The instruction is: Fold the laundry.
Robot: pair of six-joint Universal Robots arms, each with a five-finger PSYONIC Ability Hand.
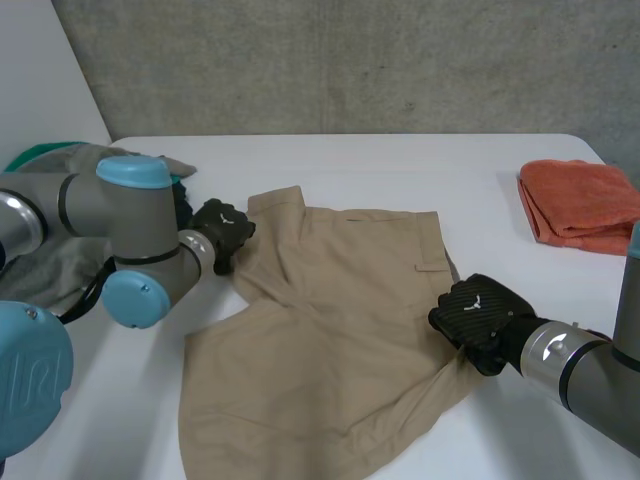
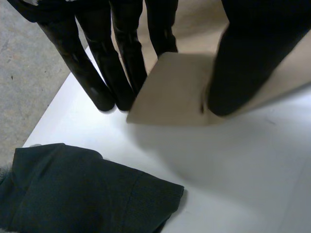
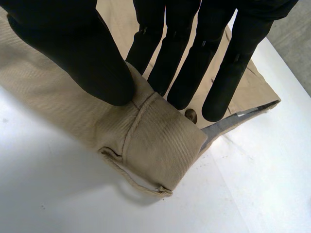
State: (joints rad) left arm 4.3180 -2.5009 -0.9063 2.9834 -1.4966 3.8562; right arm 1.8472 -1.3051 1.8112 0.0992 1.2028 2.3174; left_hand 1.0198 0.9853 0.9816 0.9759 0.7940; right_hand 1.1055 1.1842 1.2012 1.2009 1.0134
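1. The khaki shorts were laid flat near the middle of the white table. Their long axis ran roughly left to right, with the waist end toward the right hand and a leg end toward the left hand.
2. A leg corner was pinched by the left hand between the thumb and straight fingers.
3. The folded waistband was pinched by the right hand between the thumb and fingers, beside a button and a loose cord.
4. A small white mark was seen on the back of each hand but could not be read.
5. Bare table was seen beyond the shorts. A folded orange towel lay well apart at the right edge. A heap of grey and dark clothes sat near the left hand.
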